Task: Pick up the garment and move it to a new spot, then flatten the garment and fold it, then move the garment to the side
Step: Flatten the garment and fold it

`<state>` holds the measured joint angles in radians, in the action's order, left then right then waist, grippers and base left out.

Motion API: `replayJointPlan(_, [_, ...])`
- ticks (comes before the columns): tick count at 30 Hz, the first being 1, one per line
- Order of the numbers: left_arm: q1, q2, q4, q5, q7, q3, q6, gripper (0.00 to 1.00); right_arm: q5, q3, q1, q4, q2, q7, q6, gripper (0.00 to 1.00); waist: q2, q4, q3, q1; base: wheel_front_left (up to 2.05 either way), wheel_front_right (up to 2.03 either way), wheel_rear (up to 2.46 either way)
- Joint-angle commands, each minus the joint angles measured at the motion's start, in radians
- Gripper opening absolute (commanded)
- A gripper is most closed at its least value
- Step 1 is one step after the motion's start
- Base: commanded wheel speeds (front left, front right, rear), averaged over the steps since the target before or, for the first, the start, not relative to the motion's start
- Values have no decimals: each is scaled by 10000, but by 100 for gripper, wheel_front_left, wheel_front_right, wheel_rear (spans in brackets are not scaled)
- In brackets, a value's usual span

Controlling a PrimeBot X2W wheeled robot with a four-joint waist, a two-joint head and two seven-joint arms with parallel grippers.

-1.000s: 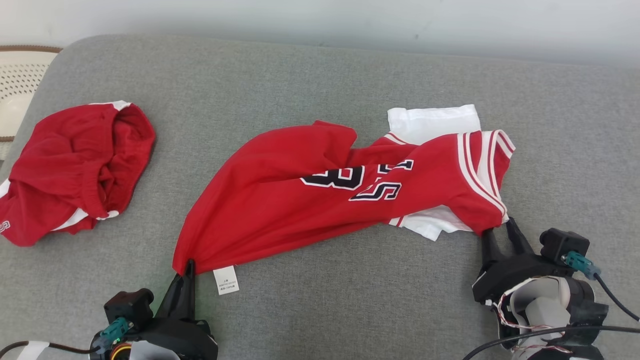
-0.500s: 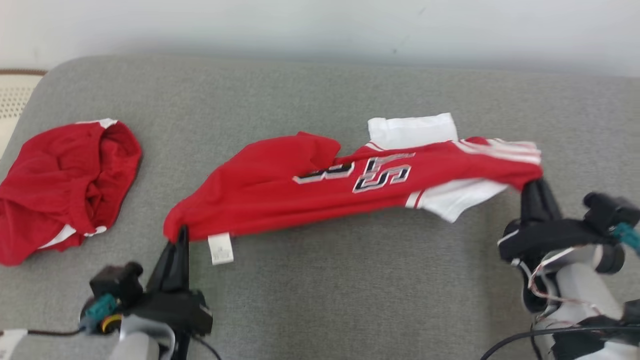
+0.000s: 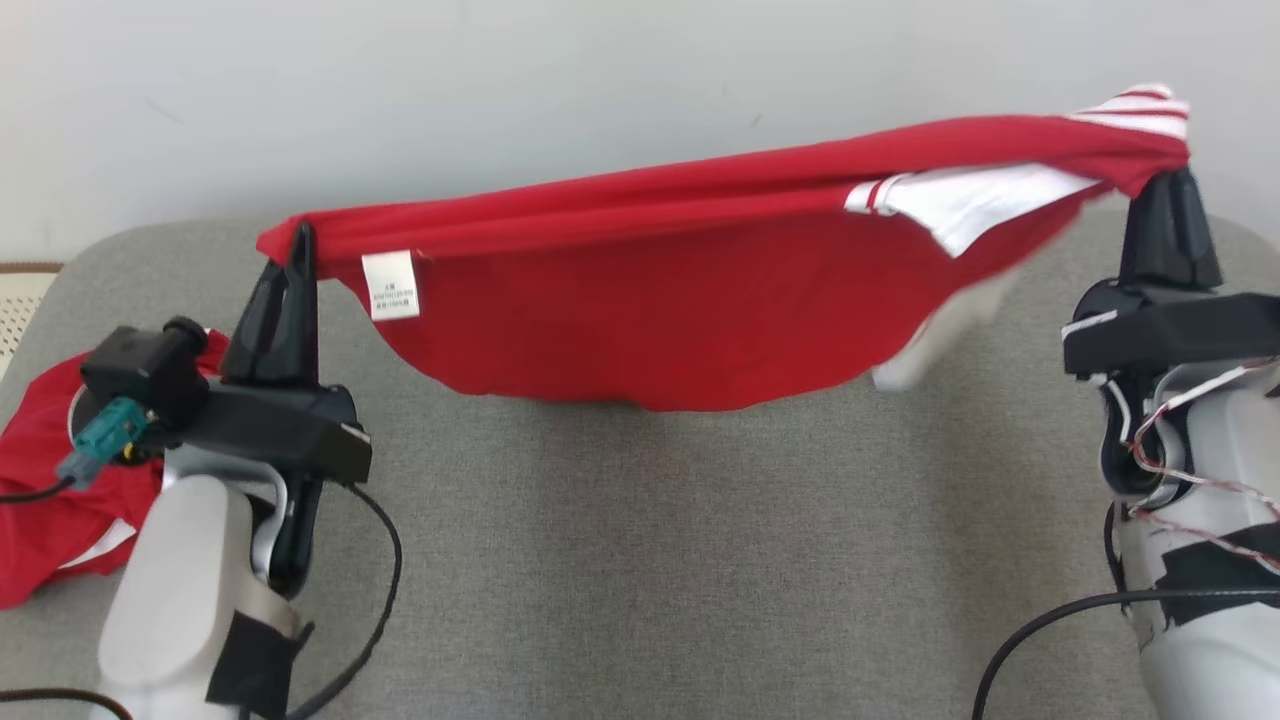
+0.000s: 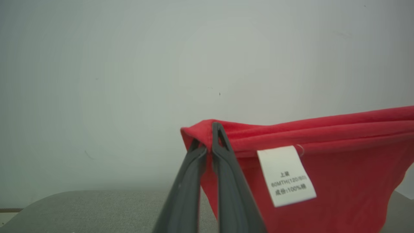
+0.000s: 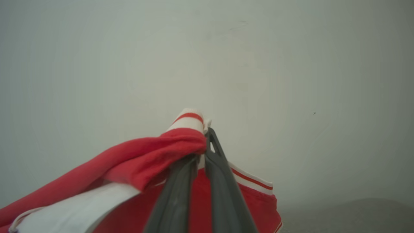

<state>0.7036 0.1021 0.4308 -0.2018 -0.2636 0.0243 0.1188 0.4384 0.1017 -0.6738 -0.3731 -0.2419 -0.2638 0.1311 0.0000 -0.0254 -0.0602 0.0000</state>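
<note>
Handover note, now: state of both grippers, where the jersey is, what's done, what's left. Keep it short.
Left gripper: shut on a corner of the red jersey, beside the white care tag.
Right gripper: shut on the jersey's striped end.
Jersey: hanging between both grippers and sagging in the middle over the grey cushion. I cannot tell whether its lowest edge touches the cushion.
A second red garment lies on the cushion at the robot's left, partly behind the left arm.
Done: pick-up.
Left: set it down at a new spot, flatten, fold, move aside.
</note>
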Motion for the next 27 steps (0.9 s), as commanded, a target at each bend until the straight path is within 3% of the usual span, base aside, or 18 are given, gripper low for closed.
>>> replayJointPlan(1, [-322, 9, 182, -111, -17, -23, -6, 0, 126, 82, 325, -170, 10, 21, -8, 0, 0, -75, 138, 0, 0, 0, 0])
replayJointPlan(15, [-3757, -487, 1527, -702, -19, 238, -4, 0, 340, 721, 3574, -1600, 203, 519, -6, 0, 0, -166, -302, 0, 0, 0, 0])
replayJointPlan(16, [-3873, -494, 1532, -722, -19, 266, -59, 0, 364, 811, 3697, -1765, 231, 527, -6, 11, 0, -173, -308, 0, 0, 0, 0])
replayJointPlan(17, [-3990, -503, 1497, -849, -19, 311, -75, 6, 398, 877, 3805, -1935, 237, 526, -6, 29, 0, -180, -316, 0, 0, 0, 0])
replayJointPlan(18, [-4090, -505, 1450, -924, -19, 361, -143, 45, 357, 954, 3867, -2081, 204, 512, -6, 85, 0, -188, -310, 0, 0, 0, 0])
replayJointPlan(19, [-4193, -505, 1400, -981, -19, 411, -203, 93, 360, 1022, 3926, -2201, 203, 486, -6, 100, 0, -194, -291, 0, 0, 0, 0])
replayJointPlan(20, [-4286, -507, 1364, -1022, -19, 483, -266, 100, 428, 1074, 3953, -2301, 221, 459, -6, 100, 0, -201, -276, 0, 0, 0, 0])
replayJointPlan(27, [-4698, -514, 960, -1076, -17, 681, -638, 100, 826, 1322, 4310, -1924, -111, 247, -6, 100, 0, -213, -139, 0, 0, 0, 0])
